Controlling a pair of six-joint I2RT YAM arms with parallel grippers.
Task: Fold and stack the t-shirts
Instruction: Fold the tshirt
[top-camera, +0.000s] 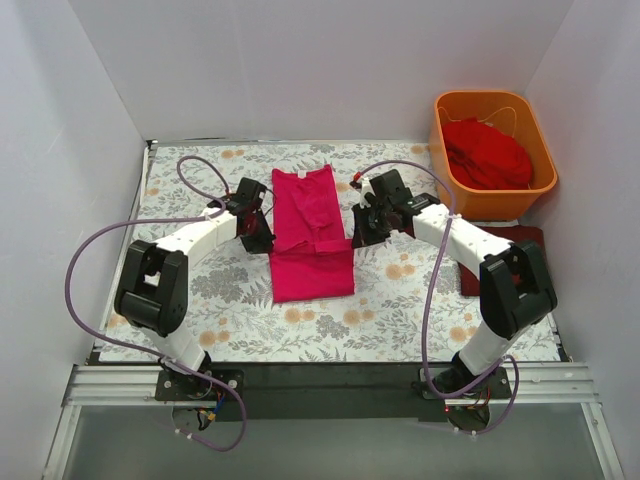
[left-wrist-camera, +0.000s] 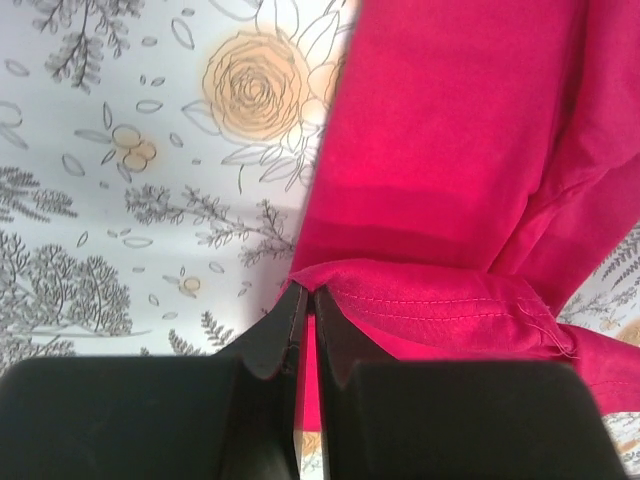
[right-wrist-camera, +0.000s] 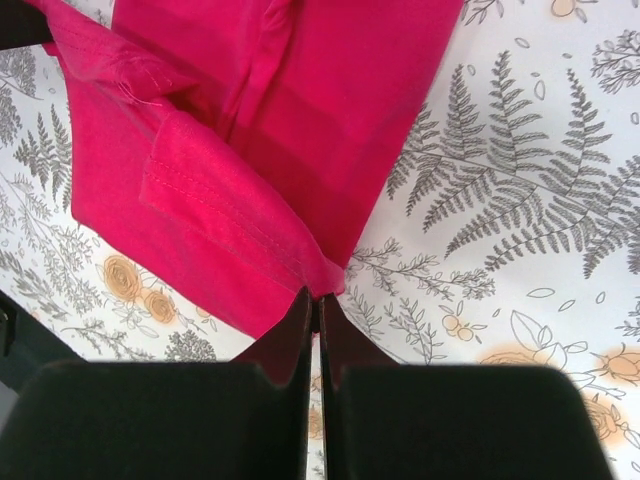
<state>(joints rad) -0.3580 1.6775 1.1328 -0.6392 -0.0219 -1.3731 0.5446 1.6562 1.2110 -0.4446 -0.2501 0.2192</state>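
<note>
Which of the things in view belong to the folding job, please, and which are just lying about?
Job: magenta t-shirt, pinched by left gripper and right gripper; scarlet t-shirt; maroon t-shirt.
Lying about: orange tub; floral cloth.

The magenta-pink t-shirt (top-camera: 311, 240) lies spread as a long upright strip well to the left of the orange tub (top-camera: 497, 203), its sides folded inward and a stitched hem doubled over across its middle. The scarlet t-shirt (top-camera: 487, 152) sits crumpled in a heap inside that tub. The maroon t-shirt (top-camera: 524, 236) lies flat just in front of the tub, partly hidden.
</note>
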